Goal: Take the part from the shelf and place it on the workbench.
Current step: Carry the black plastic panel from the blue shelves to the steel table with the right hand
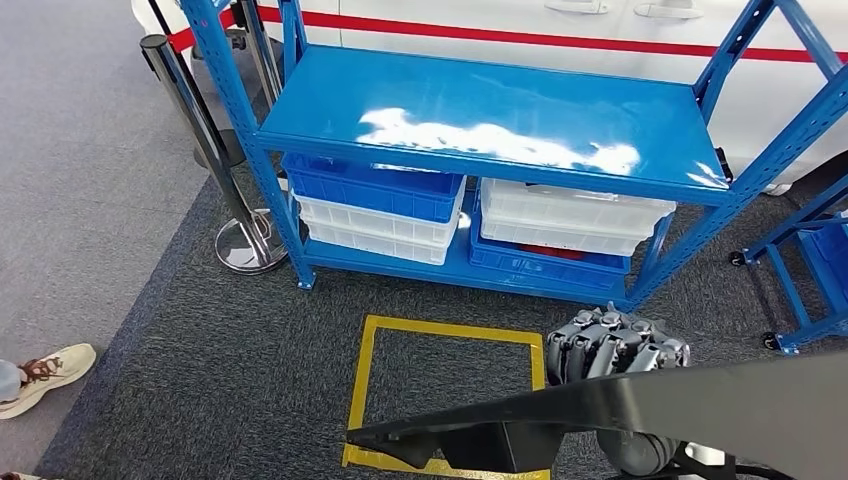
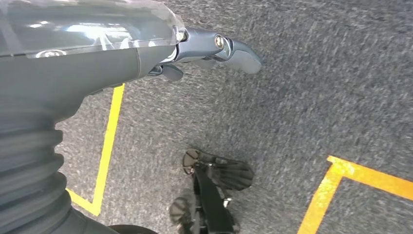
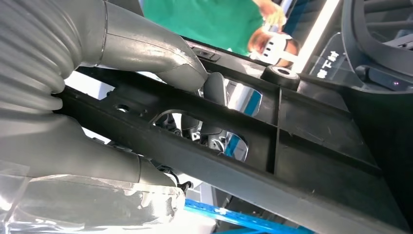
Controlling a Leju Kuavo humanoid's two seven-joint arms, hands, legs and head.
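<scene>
Gripping black part (image 1: 640,405) with right hand (image 1: 615,343) fingers | left hand (image 2: 214,48) fingers loose, empty | writing illegible

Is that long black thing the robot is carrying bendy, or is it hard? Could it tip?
Probably hard: the black part stretches out sideways past the right hand without drooping. It looks like ribbed plastic with open holes, so likely light for its length. Since the hand grips it at one spot and a long end sticks out, it could tilt or swing.
</scene>
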